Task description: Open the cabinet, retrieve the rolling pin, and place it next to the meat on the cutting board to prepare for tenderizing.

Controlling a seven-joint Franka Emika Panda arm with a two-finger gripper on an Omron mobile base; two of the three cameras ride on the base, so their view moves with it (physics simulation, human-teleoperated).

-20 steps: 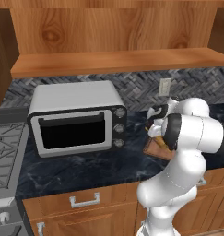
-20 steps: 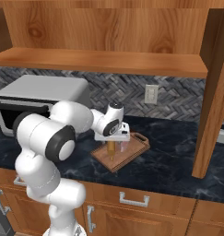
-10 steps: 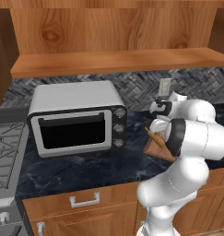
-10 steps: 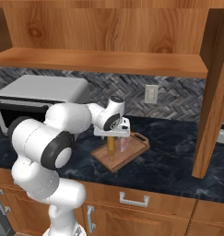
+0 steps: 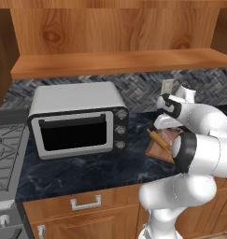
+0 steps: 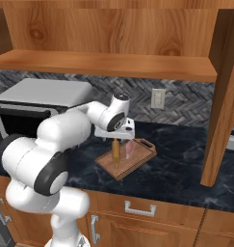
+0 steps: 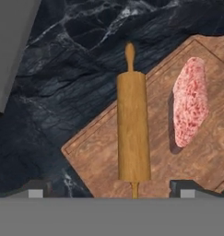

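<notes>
Bench (image 6: 186,159) is dark marble w/ white veining, wood drawer fronts w/ grey handles below. Backsplash (image 6: 186,103) is grey herringbone tile w/ a pale wall outlet (image 6: 158,98) on it. Above runs the warm-brown cabinet (image 6: 109,29), its wooden shelf (image 6: 104,65) exposed over the bench; in the right base view a wooden side panel comes down to the bench at abt 3 o'clock. Silver toaster oven (image 5: 80,119) w/ dark glass door and three knobs sits on the bench, at abt 9 o'clock from the board; a stove edge (image 5: 5,158) shows far left in the left base view.

Cutting board (image 7: 178,152) lies flat on the bench, set at an angle to the bench edge. Rolling pin (image 7: 132,126) lies on the board, one handle end reaching past the board's edge over the marble. Meat (image 7: 190,101) lies on the same board at abt 3 o'clock from the pin in the hand view, near it, roughly parallel, not touching.

Tool (image 7: 111,190) hangs above the pin w/ jaws spread wide, one tip each side, holding nothing; pin is free of both fingers. In the right base view the tool (image 6: 115,136) sits just over the board.
</notes>
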